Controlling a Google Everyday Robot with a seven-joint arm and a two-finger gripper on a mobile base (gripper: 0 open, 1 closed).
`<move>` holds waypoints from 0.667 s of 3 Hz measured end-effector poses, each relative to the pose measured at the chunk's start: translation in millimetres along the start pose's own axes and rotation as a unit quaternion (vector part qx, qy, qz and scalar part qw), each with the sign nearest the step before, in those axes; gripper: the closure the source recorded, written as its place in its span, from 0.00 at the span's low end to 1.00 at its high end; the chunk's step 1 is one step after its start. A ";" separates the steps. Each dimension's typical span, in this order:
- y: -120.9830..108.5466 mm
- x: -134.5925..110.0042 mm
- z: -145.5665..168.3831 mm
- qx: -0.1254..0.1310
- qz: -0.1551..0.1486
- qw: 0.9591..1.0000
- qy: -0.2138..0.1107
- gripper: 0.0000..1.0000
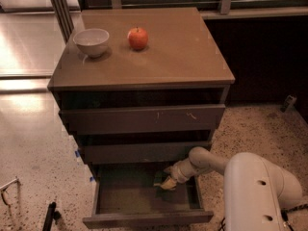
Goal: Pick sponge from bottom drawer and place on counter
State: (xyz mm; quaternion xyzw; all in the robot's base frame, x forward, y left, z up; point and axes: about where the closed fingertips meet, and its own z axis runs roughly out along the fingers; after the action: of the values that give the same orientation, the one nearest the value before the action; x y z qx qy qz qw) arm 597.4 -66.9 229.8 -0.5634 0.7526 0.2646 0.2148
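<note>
The bottom drawer (144, 219) is pulled out below two closed drawers. My gripper (166, 181) reaches into it from the right, at the drawer's back middle, on a pale arm (207, 160). A small dark and yellowish thing at the gripper's tip looks like the sponge (160, 179); it is mostly hidden by the gripper. Whether it is held or just touched does not show. The tan-brown counter (178, 52) tops the cabinet.
A white bowl (91, 41) and a red apple (138, 37) stand on the counter's back left. My white arm (260, 196) fills the lower right, close to the drawer's right corner. Speckled floor lies around the cabinet, with a dark wall at the right.
</note>
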 end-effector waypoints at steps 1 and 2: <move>16.1 -4.2 -5.4 -0.034 -0.004 0.999 0.003 1.00; 16.2 -4.3 -5.5 -0.034 -0.004 0.999 0.003 1.00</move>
State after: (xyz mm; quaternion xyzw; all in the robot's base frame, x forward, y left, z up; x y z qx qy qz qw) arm 582.9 -63.6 239.2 -0.5745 0.7413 0.2877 0.1941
